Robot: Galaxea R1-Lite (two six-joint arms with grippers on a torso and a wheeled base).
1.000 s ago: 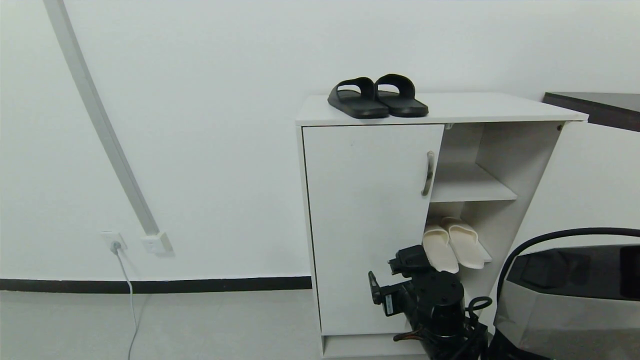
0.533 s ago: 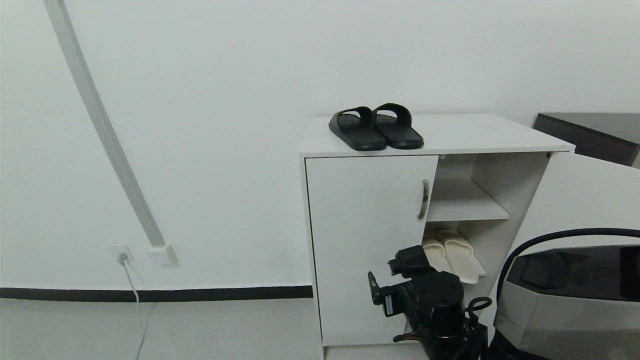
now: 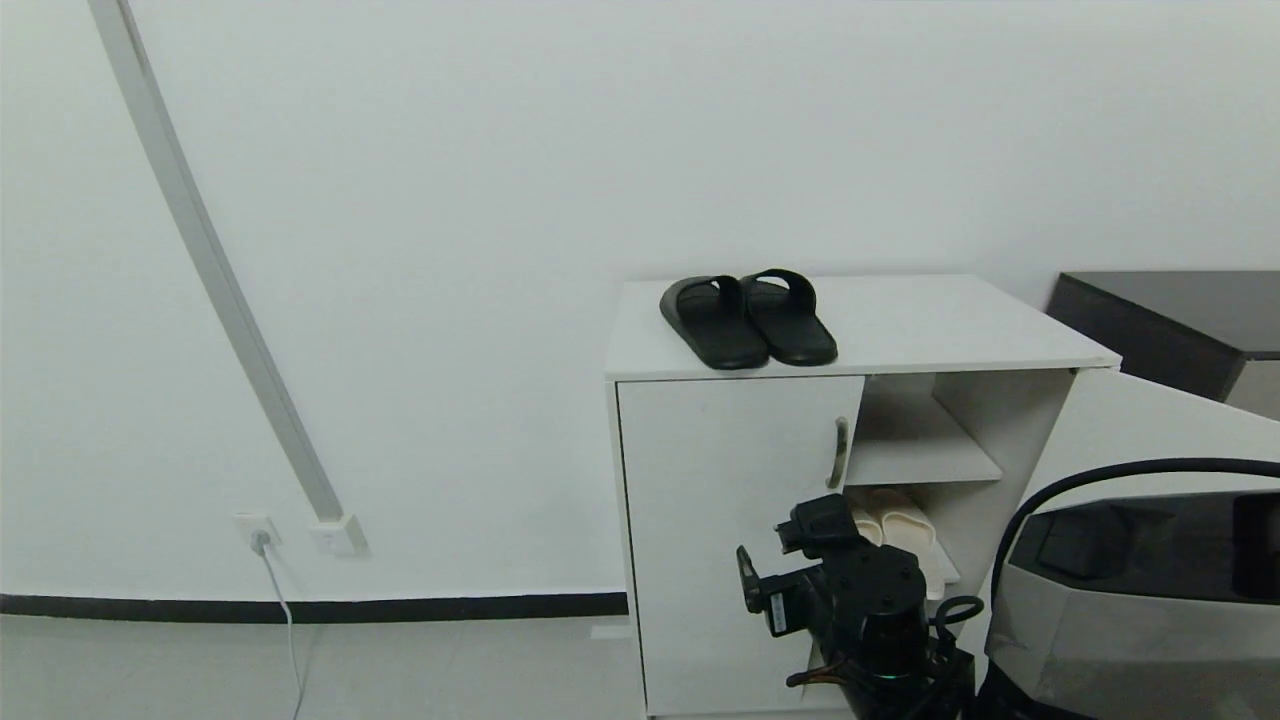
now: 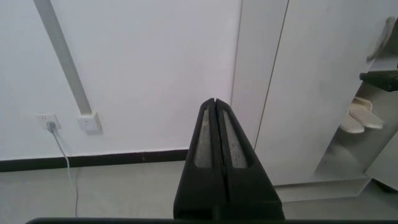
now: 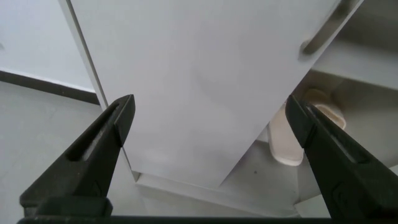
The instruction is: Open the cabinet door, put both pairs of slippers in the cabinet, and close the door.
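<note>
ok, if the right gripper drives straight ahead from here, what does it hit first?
Probably the closed cabinet door: the open right gripper points at its white panel, clear of the door handle. Depth unclear.

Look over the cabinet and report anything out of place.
The black slippers sit on the cabinet top, not inside it. The right door hangs open, with the cream slippers on the lower shelf. Nothing looks damaged or spilled.

2 black slippers [image 3: 748, 320] atop white cabinet [image 3: 930, 325], 2 cream slippers [image 3: 905, 525] inside, right door [image 3: 1140, 425] open
</note>
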